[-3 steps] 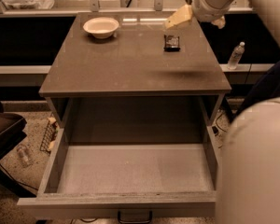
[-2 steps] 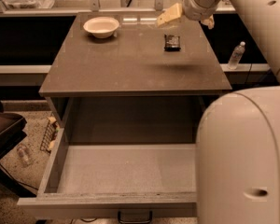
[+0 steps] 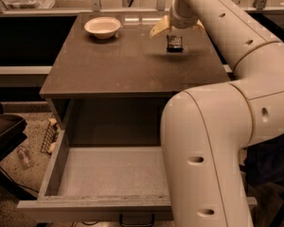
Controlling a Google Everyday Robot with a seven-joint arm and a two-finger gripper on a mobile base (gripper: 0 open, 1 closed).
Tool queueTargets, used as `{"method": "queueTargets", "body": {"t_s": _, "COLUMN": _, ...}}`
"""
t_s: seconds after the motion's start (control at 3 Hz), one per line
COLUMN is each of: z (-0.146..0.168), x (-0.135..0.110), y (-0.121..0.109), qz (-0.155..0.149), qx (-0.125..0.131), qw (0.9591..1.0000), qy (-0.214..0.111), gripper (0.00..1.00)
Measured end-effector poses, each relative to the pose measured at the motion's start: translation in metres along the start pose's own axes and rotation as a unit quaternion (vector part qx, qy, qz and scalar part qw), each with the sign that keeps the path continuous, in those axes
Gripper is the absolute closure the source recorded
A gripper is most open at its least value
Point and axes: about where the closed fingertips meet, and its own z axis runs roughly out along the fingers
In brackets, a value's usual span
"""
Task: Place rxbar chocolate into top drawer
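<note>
- My gripper [image 3: 178, 26] hovers just above the rxbar chocolate [image 3: 174, 43], jaws spread to straddle it.
- It lies flat on the counter [image 3: 113, 65] (ungripped); the top drawer [image 3: 109, 171] gapes open below, ready for it.

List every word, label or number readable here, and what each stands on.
No text here can be read.
Pale markings on the small black-wrapped snack bar, on the brown tabletop beneath the robot's open hand: too blurred to read.
The white round bowl and the open grey drawer: no text visible.
</note>
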Motion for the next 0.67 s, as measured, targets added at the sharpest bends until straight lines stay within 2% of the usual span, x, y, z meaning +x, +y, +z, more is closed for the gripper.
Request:
{"method": "queueTargets", "body": {"t_s": 0.33, "z": 0.000, "x": 0.000, "y": 0.000, "qz": 0.000, "qx": 0.000, "qw": 1.0000, "qy": 0.000, "gripper": 0.00}}
{"method": "queueTargets", "body": {"t_s": 0.67, "z": 0.017, "x": -0.009, "y": -0.004, "qz": 0.008, "qx": 0.024, "qw": 0.9996, "qy": -0.012, "gripper": 0.00}}
